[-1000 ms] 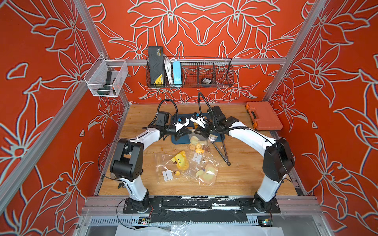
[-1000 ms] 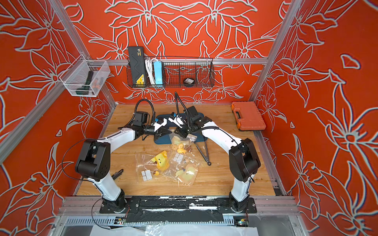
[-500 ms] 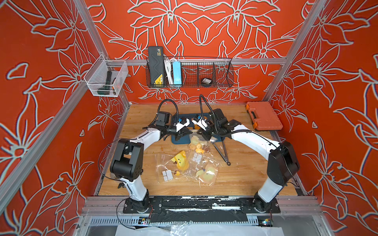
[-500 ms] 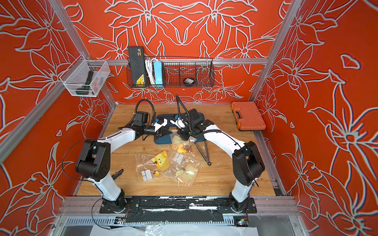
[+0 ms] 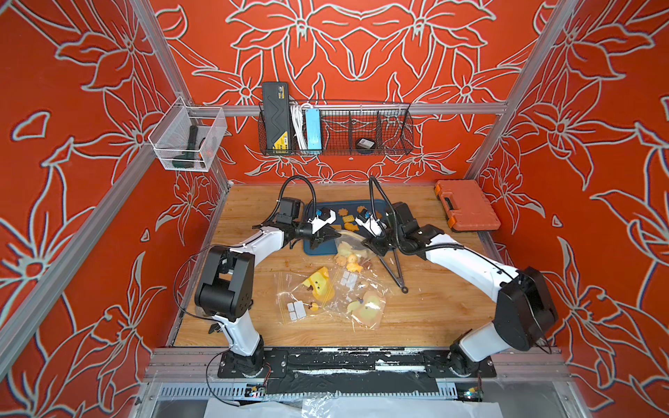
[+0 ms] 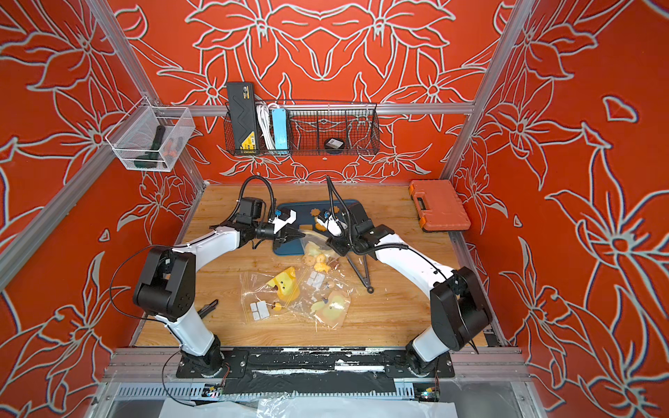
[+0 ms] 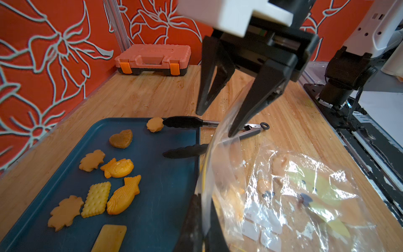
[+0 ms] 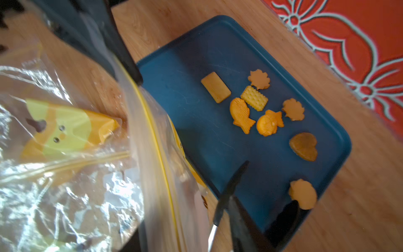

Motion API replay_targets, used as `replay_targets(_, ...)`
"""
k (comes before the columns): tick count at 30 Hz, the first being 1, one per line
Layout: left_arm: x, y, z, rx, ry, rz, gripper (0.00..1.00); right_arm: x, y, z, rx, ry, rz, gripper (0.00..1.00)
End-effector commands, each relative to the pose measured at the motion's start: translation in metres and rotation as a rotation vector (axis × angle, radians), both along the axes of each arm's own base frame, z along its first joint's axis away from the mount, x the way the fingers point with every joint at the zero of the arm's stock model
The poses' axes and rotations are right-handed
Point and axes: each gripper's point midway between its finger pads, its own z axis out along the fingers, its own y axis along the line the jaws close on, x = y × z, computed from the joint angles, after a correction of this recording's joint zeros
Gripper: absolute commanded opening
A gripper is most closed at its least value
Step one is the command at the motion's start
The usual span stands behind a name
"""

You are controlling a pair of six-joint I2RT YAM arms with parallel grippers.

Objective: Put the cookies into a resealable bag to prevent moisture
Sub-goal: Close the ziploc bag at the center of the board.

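Since a second ago the right arm's elbow has swung out, away from the tray (image 7: 163,196), while the right gripper (image 7: 215,124) stays above the tray's front right corner; the left arm has not moved. The left gripper (image 5: 333,235) is closed tight on the bag's (image 7: 283,196) zip rim, holding that rim raised at the tray's front edge, the rest slumped on the wood just in front of it. The right gripper's jaws stand partly apart, wood showing between them; one finger (image 7: 255,102) rests against the raised film, and whether it pinches it cannot be told. Eight cookies (image 7: 118,168) lie on the tray; a few more show through the bag. Tongs (image 7: 185,122) rest with both tips on the tray at its front right corner, one tip beside a flower cookie. Two other bags (image 5: 307,293) lie flat, farther in front of the tray.
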Motion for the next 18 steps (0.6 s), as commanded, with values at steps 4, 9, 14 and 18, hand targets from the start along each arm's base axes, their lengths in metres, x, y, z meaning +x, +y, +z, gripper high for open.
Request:
replay_targets(4, -0.003, -0.001, 0.014, -0.015, -0.042, -0.023, 0.0, 0.003, -0.021, 0.006, -0.013, -0.041, -0.075, 0.47)
replay_targets(9, -0.003, -0.001, 0.015, -0.017, -0.041, -0.02, 0.0, -0.002, -0.034, 0.002, -0.06, -0.046, -0.097, 0.57)
replay_targets(14, -0.005, -0.002, 0.02, -0.032, -0.041, -0.011, 0.32, -0.011, -0.037, 0.005, -0.052, -0.028, -0.091, 0.44)
replay_targets(18, -0.009, -0.003, 0.022, -0.026, -0.041, -0.011, 0.36, -0.017, -0.039, 0.002, -0.052, -0.011, -0.087, 0.42)
